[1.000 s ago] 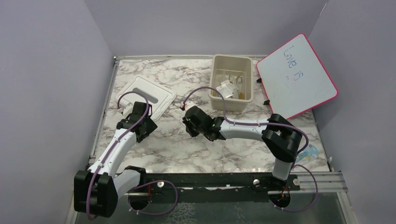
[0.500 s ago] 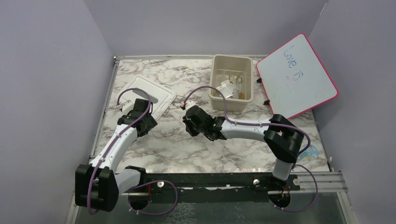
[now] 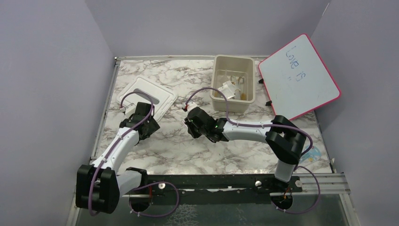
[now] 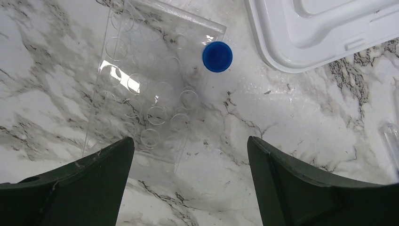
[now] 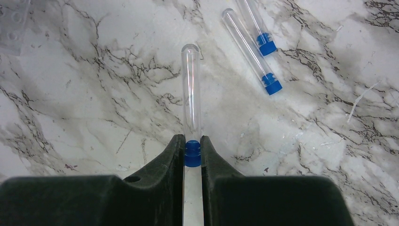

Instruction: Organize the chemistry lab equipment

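right gripper (image 5: 192,149) clamped on the blue cap of a clear test tube (image 5: 190,89), tube pointing away over the marble table (image 5: 94,117); two more blue-capped tubes (image 5: 249,49) lie just beyond, side by side. left gripper (image 4: 190,155) jaws wide, holding nothing, over a clear test tube rack; blue round cap (image 4: 217,56) at its corner, white lid (image 4: 320,33) beside
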Controlling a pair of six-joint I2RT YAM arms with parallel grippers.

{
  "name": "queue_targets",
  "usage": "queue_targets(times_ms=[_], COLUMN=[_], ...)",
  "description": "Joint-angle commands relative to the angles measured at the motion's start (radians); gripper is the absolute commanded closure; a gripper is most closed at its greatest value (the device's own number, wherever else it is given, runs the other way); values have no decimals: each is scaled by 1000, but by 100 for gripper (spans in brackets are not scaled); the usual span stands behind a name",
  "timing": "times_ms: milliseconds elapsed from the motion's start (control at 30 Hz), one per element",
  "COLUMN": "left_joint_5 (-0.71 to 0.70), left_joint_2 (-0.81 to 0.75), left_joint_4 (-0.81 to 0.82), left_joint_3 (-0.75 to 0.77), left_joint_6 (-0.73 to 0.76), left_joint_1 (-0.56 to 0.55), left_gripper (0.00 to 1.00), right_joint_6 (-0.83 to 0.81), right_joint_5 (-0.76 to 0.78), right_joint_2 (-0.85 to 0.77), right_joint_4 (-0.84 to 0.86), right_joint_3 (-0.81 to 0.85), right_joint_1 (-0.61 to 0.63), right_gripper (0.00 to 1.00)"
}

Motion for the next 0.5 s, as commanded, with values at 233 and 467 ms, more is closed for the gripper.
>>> queue_targets(times_ms=[233,467], left_joint_5=[-2,66], left_joint_2=[21,22], left_joint_4=[35,37], left_joint_3=[-1,-4], left_joint_6=[16,0], left_joint_1=[13,18], left_gripper=[5,6], right_joint_6=[7,7], right_joint_5=[23,27], right_joint_2=[-48,-51], right_joint_4=[31,31], right_joint_3=[-14,-18], right_joint_1=[2,2], right_gripper=[91,91])
